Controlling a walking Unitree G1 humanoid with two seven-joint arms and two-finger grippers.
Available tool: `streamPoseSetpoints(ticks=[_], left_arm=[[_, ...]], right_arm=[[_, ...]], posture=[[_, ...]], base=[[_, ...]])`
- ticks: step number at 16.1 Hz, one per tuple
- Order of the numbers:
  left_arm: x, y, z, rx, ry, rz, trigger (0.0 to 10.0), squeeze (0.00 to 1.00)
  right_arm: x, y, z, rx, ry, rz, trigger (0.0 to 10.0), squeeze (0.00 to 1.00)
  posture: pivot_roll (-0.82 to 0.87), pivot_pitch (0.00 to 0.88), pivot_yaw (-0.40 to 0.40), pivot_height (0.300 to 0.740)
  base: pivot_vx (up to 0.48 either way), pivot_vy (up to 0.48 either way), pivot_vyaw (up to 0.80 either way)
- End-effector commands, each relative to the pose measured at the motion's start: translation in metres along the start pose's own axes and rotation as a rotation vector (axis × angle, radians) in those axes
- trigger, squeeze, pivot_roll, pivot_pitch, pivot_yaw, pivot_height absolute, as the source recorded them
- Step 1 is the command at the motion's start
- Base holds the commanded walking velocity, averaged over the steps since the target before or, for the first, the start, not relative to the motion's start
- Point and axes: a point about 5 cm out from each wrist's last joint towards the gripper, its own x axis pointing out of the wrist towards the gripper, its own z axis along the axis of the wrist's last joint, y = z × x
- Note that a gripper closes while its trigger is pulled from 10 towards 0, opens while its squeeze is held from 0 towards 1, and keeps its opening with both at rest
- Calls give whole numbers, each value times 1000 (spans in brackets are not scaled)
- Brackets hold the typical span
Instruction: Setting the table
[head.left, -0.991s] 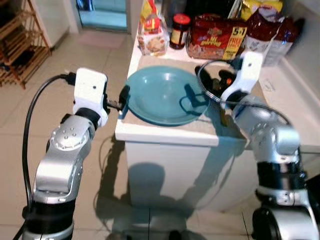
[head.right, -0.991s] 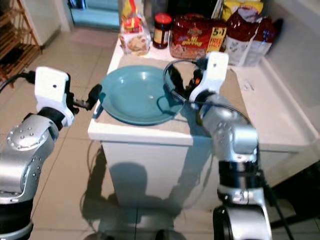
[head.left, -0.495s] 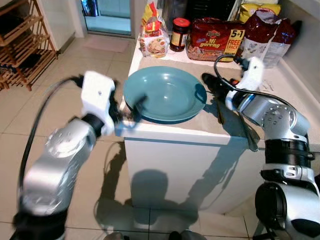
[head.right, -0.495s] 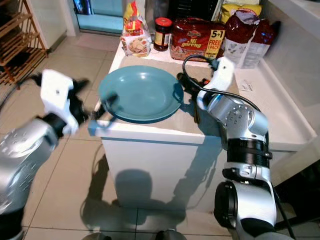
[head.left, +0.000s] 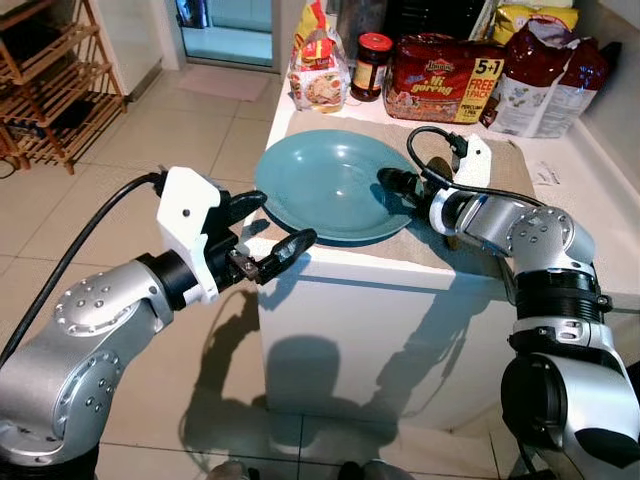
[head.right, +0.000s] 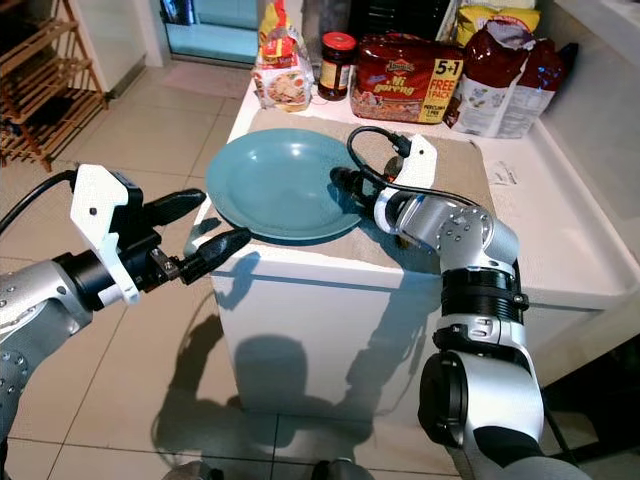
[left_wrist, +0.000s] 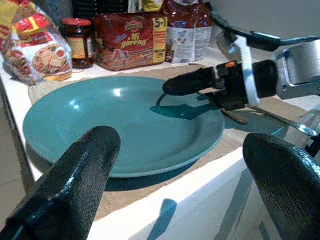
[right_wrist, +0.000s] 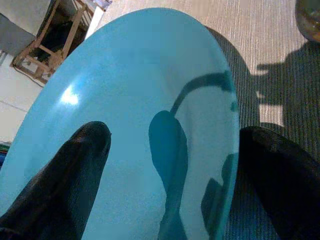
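A teal plate (head.left: 325, 185) lies on a beige placemat (head.left: 510, 165) on the white counter. My left gripper (head.left: 285, 220) is open, hanging off the counter's left front corner, a short way from the plate's rim and not touching it. In the left wrist view both fingers (left_wrist: 75, 175) frame the plate (left_wrist: 125, 125). My right gripper (head.left: 390, 185) is open and low over the plate's right rim, one finger (right_wrist: 75, 165) above the plate (right_wrist: 150, 75) and the other above the mat. A wooden-handled utensil (left_wrist: 236, 116) and a metal one (left_wrist: 292, 127) lie on the mat under my right arm.
Food packs stand along the counter's back: a noodle multipack (head.left: 440, 80), a red-lidded jar (head.left: 373, 55), a snack bag (head.left: 318, 70) and dark bags (head.left: 545, 75). A wooden rack (head.left: 50, 90) stands on the tiled floor at the left.
My left gripper has drawn back from the plate's left rim, off the counter edge, and stands wide open. My right gripper has lowered and reached over the plate's right rim. The camera shifted slightly.
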Motion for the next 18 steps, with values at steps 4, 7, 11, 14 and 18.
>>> streamPoseSetpoints(ticks=[4, 7, 11, 14, 18], left_arm=[[2, -7, -1, -3, 33, -39, 10000, 0], [2, -6, -1, -1, 33, -37, 10000, 0], [3, -6, -2, -4, 39, -32, 10000, 0], [3, -6, -2, -3, 42, -33, 10000, 0], [3, -5, -2, 1, 47, -29, 10000, 0]], right_arm=[[-2, -7, 4, 108, 17, 1, 0, 0], [-3, -8, 6, 113, 9, 4, 0, 0], [-2, -11, 2, 144, 20, 13, 0, 0], [-2, -11, 3, 158, 20, 24, 0, 0], [-3, -12, 4, 173, 12, 26, 0, 0]], posture=[[23, 48, -83, 740], [24, 47, -82, 740], [27, 44, -81, 740], [28, 44, -81, 740], [29, 43, -81, 740]], base=[[0, 0, 0], [0, 0, 0], [0, 0, 0], [0, 0, 0], [0, 0, 0]])
